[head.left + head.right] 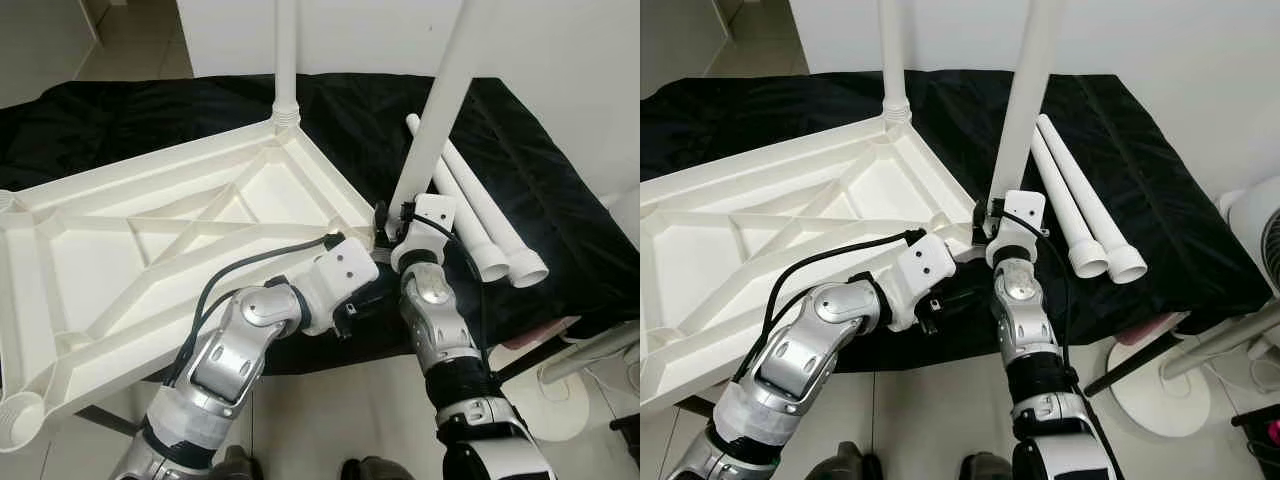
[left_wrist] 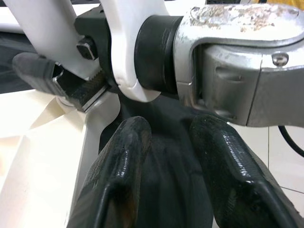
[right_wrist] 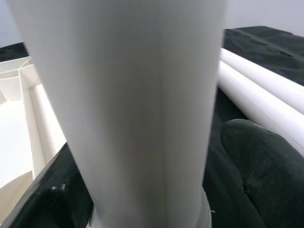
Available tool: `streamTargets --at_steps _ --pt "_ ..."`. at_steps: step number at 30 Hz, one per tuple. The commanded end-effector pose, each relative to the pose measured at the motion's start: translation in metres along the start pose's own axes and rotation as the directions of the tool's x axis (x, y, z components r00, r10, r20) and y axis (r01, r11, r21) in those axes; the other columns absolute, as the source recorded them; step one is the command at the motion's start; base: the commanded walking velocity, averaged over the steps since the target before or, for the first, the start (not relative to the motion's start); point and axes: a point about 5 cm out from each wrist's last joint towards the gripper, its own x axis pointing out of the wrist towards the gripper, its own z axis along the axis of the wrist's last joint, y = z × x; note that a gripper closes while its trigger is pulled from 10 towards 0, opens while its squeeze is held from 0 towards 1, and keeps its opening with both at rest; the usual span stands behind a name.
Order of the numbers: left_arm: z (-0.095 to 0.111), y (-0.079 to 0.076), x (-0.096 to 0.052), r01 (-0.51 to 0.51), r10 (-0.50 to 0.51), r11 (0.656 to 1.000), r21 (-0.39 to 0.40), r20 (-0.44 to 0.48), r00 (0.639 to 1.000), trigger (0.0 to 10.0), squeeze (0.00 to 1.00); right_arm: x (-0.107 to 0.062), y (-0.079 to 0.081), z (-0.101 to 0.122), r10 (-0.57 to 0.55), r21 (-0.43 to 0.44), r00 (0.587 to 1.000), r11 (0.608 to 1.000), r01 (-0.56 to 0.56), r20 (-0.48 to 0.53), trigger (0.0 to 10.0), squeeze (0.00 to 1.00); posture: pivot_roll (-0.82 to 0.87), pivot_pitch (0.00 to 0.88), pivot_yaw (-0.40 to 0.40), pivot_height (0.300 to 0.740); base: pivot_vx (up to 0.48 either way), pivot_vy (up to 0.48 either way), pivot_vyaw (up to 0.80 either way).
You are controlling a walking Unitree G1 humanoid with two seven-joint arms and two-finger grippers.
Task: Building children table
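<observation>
The white plastic tabletop (image 1: 150,240) lies upside down on a black-covered surface. One white leg (image 1: 286,60) stands upright in its far corner socket. A second white leg (image 1: 440,100) rises, slightly tilted, from the near right corner, and my right gripper (image 1: 392,225) is shut on its lower end. In the right wrist view this leg (image 3: 137,109) stands between the black fingers (image 3: 261,161). My left gripper (image 2: 171,126) is just below that corner, beside the right wrist, open with nothing between its fingers (image 2: 123,175). Two loose legs (image 1: 480,215) lie side by side to the right.
The black cover (image 1: 560,200) ends in a front edge just beyond my arms, with tiled floor (image 1: 930,410) below. A white fan base (image 1: 1160,395) and dark rods stand on the floor at the right. A white wall runs behind.
</observation>
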Motion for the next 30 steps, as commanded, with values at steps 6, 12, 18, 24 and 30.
streamTargets --at_steps 6,12,18,24,30 --pt "0.003 0.002 -0.001 -0.032 0.032 0.999 -0.002 -0.001 0.999 10.0 0.00 -0.008 -0.009 -0.012 -0.037 -0.023 0.998 0.999 0.035 -0.058 10.0 0.00 -0.17 0.131 0.082 0.740 0.000 0.000 0.00" --pt "0.002 0.004 -0.004 -0.016 0.016 1.000 0.002 -0.008 1.000 10.0 0.00 -0.015 -0.011 -0.017 -0.052 -0.024 0.996 0.998 0.051 -0.067 10.0 0.00 -0.18 0.104 0.156 0.740 0.000 0.000 0.00" --pt "0.000 0.009 -0.006 -0.010 0.011 1.000 0.019 -0.024 1.000 10.0 0.00 -0.015 -0.009 -0.022 -0.052 -0.031 0.995 0.998 0.050 -0.081 10.0 0.00 -0.18 0.068 0.170 0.740 0.000 0.000 0.00" --pt "0.003 0.013 -0.004 -0.012 0.013 0.999 0.030 -0.018 1.000 10.0 0.00 -0.014 -0.005 -0.020 -0.039 -0.036 0.996 0.999 0.036 -0.075 10.0 0.00 -0.18 0.039 0.173 0.740 0.000 0.000 0.00" --pt "0.002 0.011 -0.003 -0.005 0.006 1.000 0.030 -0.016 1.000 10.0 0.00 -0.016 -0.005 -0.023 -0.041 -0.041 0.996 0.998 0.038 -0.078 10.0 0.00 -0.18 0.018 0.181 0.740 0.000 0.000 0.00"
